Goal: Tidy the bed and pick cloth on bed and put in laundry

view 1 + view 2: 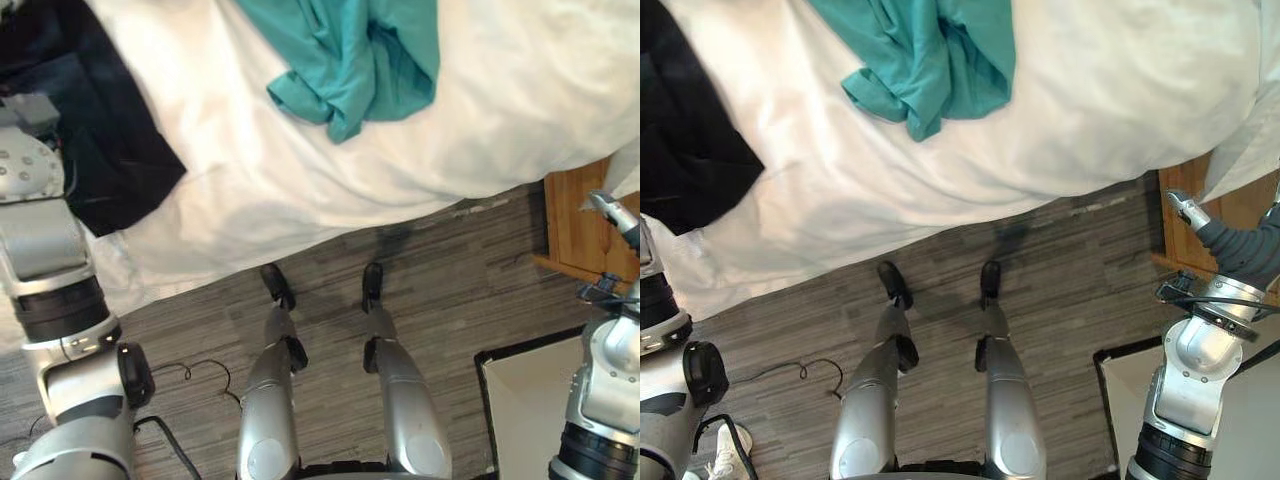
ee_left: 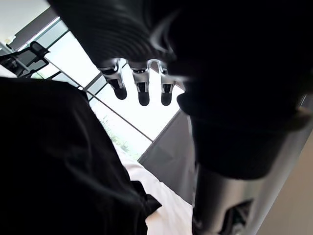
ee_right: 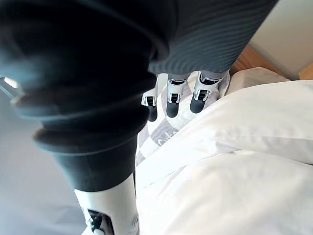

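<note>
**Both hands empty; two cloths lie on the bed**

A bed under a rumpled white duvet (image 1: 300, 170) spans the far side of the scene. A crumpled teal fabric garment (image 1: 350, 60) lies on it at the far middle, bunched into folds with one corner hanging toward the near edge. A flat black cloth (image 1: 110, 150) lies on the far left of the bed, spread over the duvet and well apart from the teal one.

The left hand (image 2: 139, 90) is at the left side, close above the black cloth. In its wrist view its fingers (image 2: 117, 85) hang straight and loose against a bright window (image 2: 122, 122), with nothing between them. The black cloth is beneath them and not gripped.

The right hand (image 3: 172, 100) is at the far right, by the bed's right corner and just beside a brown wooden bedside table (image 1: 580, 230). Its fingers (image 3: 199, 95) are relaxed and nearly straight above the white bedding and grasp nothing.

A grey plank floor (image 1: 460, 290) runs along the near side of the bed. On it at the near right stands a pale square box with a dark rim (image 1: 530, 400), well apart from both cloths.
</note>
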Controlling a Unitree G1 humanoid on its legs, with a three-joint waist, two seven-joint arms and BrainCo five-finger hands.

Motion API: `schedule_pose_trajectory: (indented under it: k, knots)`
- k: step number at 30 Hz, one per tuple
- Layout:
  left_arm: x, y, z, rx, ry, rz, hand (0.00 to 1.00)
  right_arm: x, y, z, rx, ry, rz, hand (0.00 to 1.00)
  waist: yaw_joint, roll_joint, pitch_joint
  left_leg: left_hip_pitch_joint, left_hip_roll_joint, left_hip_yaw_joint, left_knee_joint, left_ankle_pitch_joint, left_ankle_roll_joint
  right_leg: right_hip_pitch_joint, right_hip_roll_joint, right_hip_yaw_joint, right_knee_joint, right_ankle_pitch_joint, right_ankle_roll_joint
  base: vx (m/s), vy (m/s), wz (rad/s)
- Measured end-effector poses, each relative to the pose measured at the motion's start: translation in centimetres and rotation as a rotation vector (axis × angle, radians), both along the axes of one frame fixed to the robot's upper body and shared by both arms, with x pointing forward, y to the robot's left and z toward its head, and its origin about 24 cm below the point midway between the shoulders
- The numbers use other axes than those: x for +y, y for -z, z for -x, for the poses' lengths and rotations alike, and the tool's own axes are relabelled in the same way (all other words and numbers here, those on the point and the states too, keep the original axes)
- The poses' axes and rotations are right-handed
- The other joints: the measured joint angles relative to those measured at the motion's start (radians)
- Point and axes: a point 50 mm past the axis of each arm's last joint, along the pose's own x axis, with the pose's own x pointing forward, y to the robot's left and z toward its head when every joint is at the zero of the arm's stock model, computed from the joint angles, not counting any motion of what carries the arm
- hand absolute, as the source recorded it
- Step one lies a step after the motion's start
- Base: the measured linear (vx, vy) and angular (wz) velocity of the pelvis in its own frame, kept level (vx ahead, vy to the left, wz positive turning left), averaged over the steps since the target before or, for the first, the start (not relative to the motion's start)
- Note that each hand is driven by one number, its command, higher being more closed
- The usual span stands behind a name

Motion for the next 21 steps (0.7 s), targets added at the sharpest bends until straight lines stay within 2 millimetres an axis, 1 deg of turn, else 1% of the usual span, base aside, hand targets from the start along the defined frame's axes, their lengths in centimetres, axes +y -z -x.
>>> schedule_pose_trajectory:
  k: [1,2,4,5,6,7,8,9,10,11,14,15,16,17,19,20,21]
  knots:
    - [0.0,0.6,-0.3,0.026,0.01,0.012,0.0,0.1,-0.1,0.1,-0.005,-0.002,0.001,0.0,-0.002,-0.003,0.007,-0.001,0.007,0.009,0.0,-0.001,-0.001,-0.003,0.006,0.007,-0.003,0.008,0.005,0.02,-0.025,-0.28]
    - [0.1,1.4,-0.6,0.069,0.017,0.018,0.0,0.1,-0.1,0.1,-0.008,-0.005,0.002,0.0,0.001,-0.003,0.008,-0.005,0.019,0.016,0.0,-0.002,-0.002,-0.01,0.017,0.01,-0.012,0.032,0.011,0.01,-0.018,-0.3]
    - [0.3,2.8,-1.0,0.144,0.032,0.029,0.0,0.0,-0.2,0.2,-0.016,-0.015,-0.011,0.0,-0.003,-0.002,0.009,-0.009,0.025,0.018,0.0,-0.002,-0.002,-0.015,0.023,0.011,-0.012,0.037,0.014,0.01,-0.007,-0.15]
    - [0.9,4.3,-1.1,0.198,0.04,0.059,0.0,-0.2,0.0,0.4,-0.012,-0.009,-0.018,0.0,-0.002,-0.002,0.01,-0.008,0.029,0.02,0.0,-0.003,-0.004,-0.016,0.027,0.011,-0.012,0.037,0.014,0.01,-0.003,-0.04]
    - [1.1,4.7,-1.0,0.206,0.037,0.069,0.0,-0.2,0.0,0.4,-0.011,-0.008,-0.019,0.0,-0.002,-0.002,0.01,-0.008,0.03,0.022,0.0,-0.003,-0.004,-0.016,0.028,0.011,-0.012,0.037,0.014,0.02,-0.005,-0.06]
    - [1.9,5.2,-0.5,0.221,0.023,0.085,0.0,-0.3,0.0,0.5,-0.012,-0.005,-0.023,0.0,-0.001,-0.002,0.01,-0.006,0.032,0.025,0.0,-0.003,-0.004,-0.016,0.029,0.011,-0.012,0.037,0.014,0.01,-0.003,-0.06]
    - [2.4,5.7,-0.2,0.237,0.01,0.095,1.0,-0.4,0.0,0.6,-0.012,-0.001,-0.024,0.0,0.0,-0.001,0.01,-0.004,0.032,0.029,0.0,-0.005,-0.006,-0.016,0.029,0.012,-0.012,0.037,0.014,0.01,-0.002,-0.07]
    - [2.7,6.1,-0.1,0.253,0.003,0.1,1.0,-0.5,0.0,0.7,-0.013,0.004,-0.026,0.0,0.001,-0.001,0.01,-0.003,0.032,0.032,0.0,-0.006,-0.008,-0.016,0.029,0.013,-0.012,0.037,0.014,0.0,0.004,-0.09]
    - [3.1,6.9,0.2,0.284,-0.007,0.105,1.0,-0.7,0.1,0.8,-0.012,0.013,-0.032,0.0,0.006,-0.001,0.01,0.0,0.032,0.036,0.0,-0.007,-0.01,-0.015,0.029,0.014,-0.012,0.037,0.014,0.0,0.005,-0.07]
    - [3.3,7.2,0.4,0.295,-0.01,0.106,1.0,-0.8,0.2,0.8,-0.011,0.012,-0.035,0.0,0.006,-0.001,0.01,0.001,0.032,0.036,0.0,-0.008,-0.01,-0.015,0.029,0.014,-0.012,0.037,0.014,0.0,0.006,-0.04]
    - [4.0,8.6,1.4,0.341,-0.009,0.119,1.0,-1.1,0.8,1.2,0.023,0.004,-0.049,0.0,0.019,0.01,0.016,0.018,0.032,0.035,0.0,-0.01,-0.014,0.004,0.028,0.012,-0.012,0.037,0.014,0.0,0.0,0.01]
    - [4.3,9.4,2.0,0.373,-0.014,0.128,1.0,-1.1,1.1,1.3,0.037,0.006,-0.057,0.0,0.024,0.014,0.016,0.03,0.032,0.035,0.0,-0.013,-0.018,0.016,0.028,0.011,-0.012,0.037,0.013,0.0,0.002,0.04]
    - [4.5,10.6,2.6,0.415,-0.02,0.136,1.0,-1.1,1.3,1.2,0.052,0.002,-0.063,0.0,0.027,0.017,0.015,0.045,0.032,0.036,-0.001,-0.023,-0.029,0.033,0.027,0.01,-0.012,0.036,0.013,0.0,0.003,0.05]
    - [4.5,11.0,2.9,0.433,-0.019,0.139,1.0,-1.2,1.3,1.2,0.057,0.001,-0.063,0.0,0.028,0.018,0.016,0.052,0.032,0.036,-0.001,-0.027,-0.035,0.04,0.027,0.01,-0.013,0.036,0.013,0.01,0.003,0.06]
    - [4.2,12.4,3.4,0.496,-0.005,0.14,1.0,-1.3,1.1,1.2,0.064,-0.002,-0.049,0.0,0.051,0.022,0.013,0.074,0.032,0.036,-0.002,-0.032,-0.039,0.063,0.026,0.004,-0.013,0.036,0.013,0.01,-0.001,0.09]
    - [4.0,12.6,3.5,0.5,-0.001,0.137,1.0,-1.3,1.1,1.2,0.062,-0.003,-0.045,0.0,0.052,0.024,0.012,0.075,0.032,0.035,-0.002,-0.032,-0.039,0.067,0.026,0.001,-0.013,0.036,0.013,0.02,-0.007,0.2]
    - [3.8,13.0,3.6,0.513,0.014,0.137,1.0,-1.3,0.8,1.1,0.055,-0.006,-0.033,0.0,0.054,0.032,0.007,0.076,0.03,0.028,-0.001,-0.027,-0.036,0.074,0.023,-0.014,-0.013,0.033,0.009,0.03,-0.006,0.38]
